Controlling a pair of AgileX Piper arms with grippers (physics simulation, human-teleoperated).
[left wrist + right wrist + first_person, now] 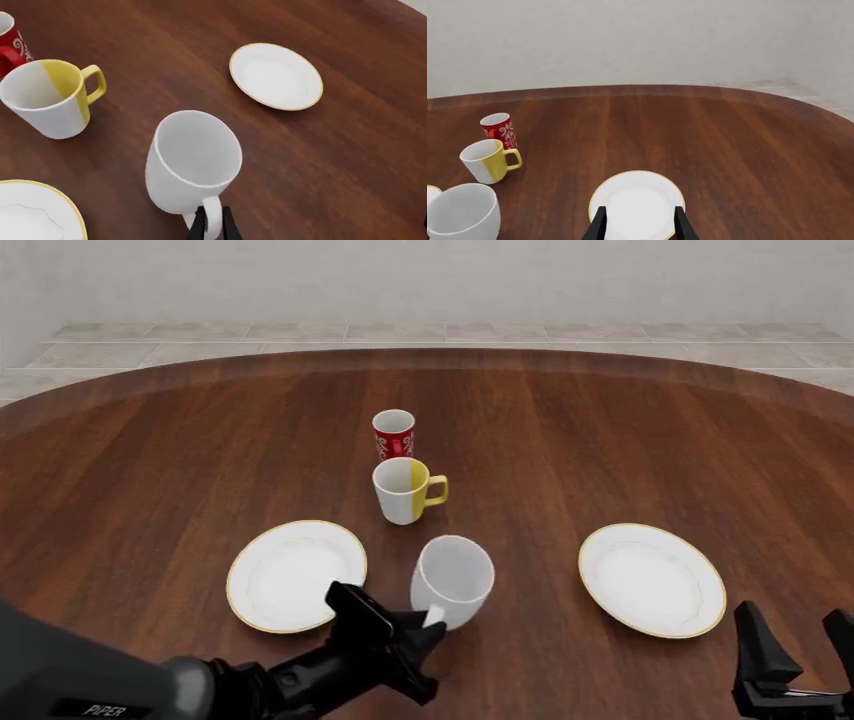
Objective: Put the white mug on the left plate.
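The white mug (454,578) is between the two plates, tilted, its mouth showing. My left gripper (424,620) is shut on its loop handle from the near side. In the left wrist view the handle sits between the two black fingers (230,227) under the mug (193,160). The left plate (296,575), white with a thin gold rim, lies just left of the mug; a part of it shows in the wrist view (33,212). My right gripper (794,640) stands open at the near right edge, near the other plate.
The right plate (651,579) lies right of the mug and ahead of the right gripper's fingers (637,205). A white mug with yellow inside and handle (403,490) stands behind the white mug. A red-and-white cup (392,434) stands farther back.
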